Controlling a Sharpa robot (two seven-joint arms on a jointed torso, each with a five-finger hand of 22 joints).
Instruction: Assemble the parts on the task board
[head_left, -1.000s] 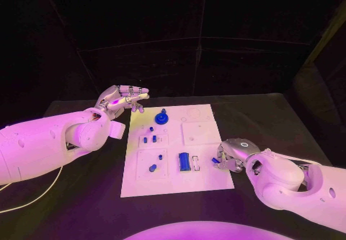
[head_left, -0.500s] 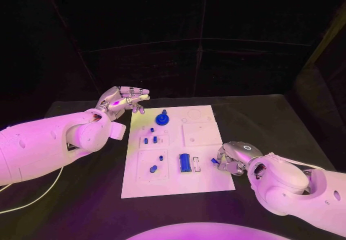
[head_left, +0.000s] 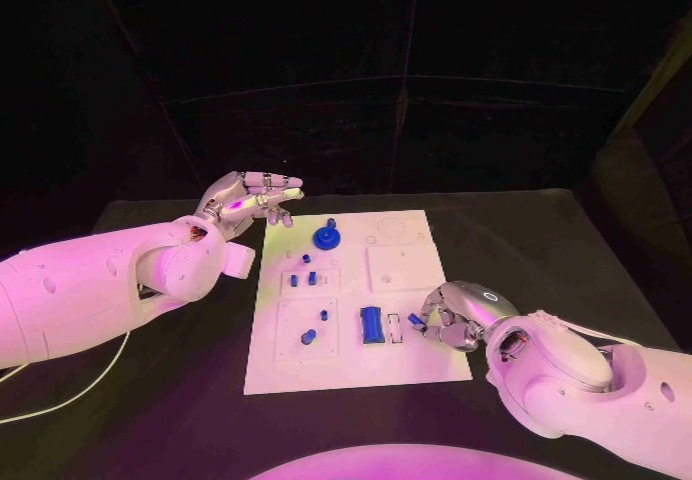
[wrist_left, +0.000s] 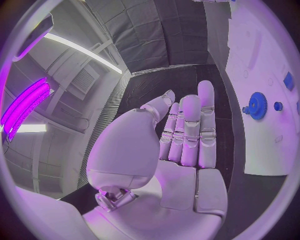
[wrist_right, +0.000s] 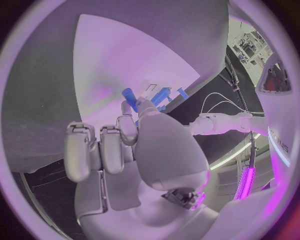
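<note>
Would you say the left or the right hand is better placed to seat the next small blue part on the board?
The right hand, probably: it already pinches a small blue part at the task board edge. The left hand hangs empty beyond the far corner.

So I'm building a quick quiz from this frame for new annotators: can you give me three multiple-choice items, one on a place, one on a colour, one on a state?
1. Where is the left hand?
A. beyond the task board's far left corner
B. flat on the board's middle
C. under the table

2. What colour is the gear?
A. blue
B. yellow
C. white

3. What is the right hand doing?
A. lying open, empty
B. pinching a small blue part
C. gripping the gear

Answers: 1 A, it hovers off the task board, past its far left corner. 2 A, blue against the white plate. 3 B, the small blue part sits at its fingertips by the board's right edge.
</note>
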